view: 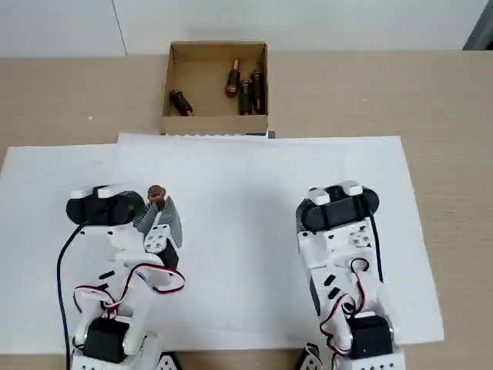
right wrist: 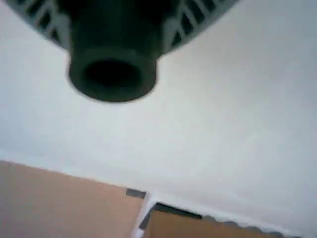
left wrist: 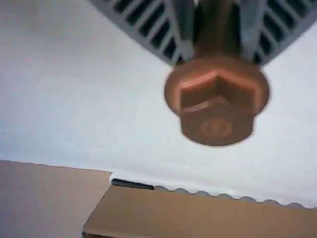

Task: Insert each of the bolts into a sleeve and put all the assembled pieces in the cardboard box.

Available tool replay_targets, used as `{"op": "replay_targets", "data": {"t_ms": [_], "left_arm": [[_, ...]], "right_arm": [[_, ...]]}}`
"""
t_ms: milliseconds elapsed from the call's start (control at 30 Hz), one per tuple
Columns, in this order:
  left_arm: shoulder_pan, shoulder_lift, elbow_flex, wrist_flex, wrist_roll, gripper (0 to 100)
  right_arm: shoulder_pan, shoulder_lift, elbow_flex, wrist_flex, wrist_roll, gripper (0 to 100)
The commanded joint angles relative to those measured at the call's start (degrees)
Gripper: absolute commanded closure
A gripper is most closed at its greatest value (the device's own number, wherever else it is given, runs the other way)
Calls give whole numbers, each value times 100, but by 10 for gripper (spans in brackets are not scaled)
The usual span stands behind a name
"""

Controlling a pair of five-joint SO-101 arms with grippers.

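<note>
Left gripper is clamping a copper bolt by its shank, hex head toward the cardboard box, holding it on the near side of that box, over the white paper on the worktop. Right gripper is gripping a black sleeve, also short of the box, where four assembled pieces are lying.
</note>
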State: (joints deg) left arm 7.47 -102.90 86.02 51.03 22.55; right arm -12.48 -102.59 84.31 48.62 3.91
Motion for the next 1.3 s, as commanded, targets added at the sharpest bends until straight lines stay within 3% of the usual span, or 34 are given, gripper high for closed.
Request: {"op": "replay_targets", "data": {"t_ms": [0,300,500,667,900,1267], "left_arm": [[44,-123,119,-536,9,995],[185,-132,1024,-2804,229,995],[809,-123,1007,-2936,703,994],[888,-123,1024,-3525,1169,994],[1011,-123,998,-4035,1204,994],[1802,-123,989,-4018,1196,994]], "right_arm": [[-189,-84,70,-268,44,996],[-1200,-136,967,-1666,53,996],[-1798,-136,1213,-2105,88,996],[-2299,-136,1213,-2062,97,996],[-2712,-136,1213,-1745,440,995],[-2571,-136,1213,-1455,589,995]]}}
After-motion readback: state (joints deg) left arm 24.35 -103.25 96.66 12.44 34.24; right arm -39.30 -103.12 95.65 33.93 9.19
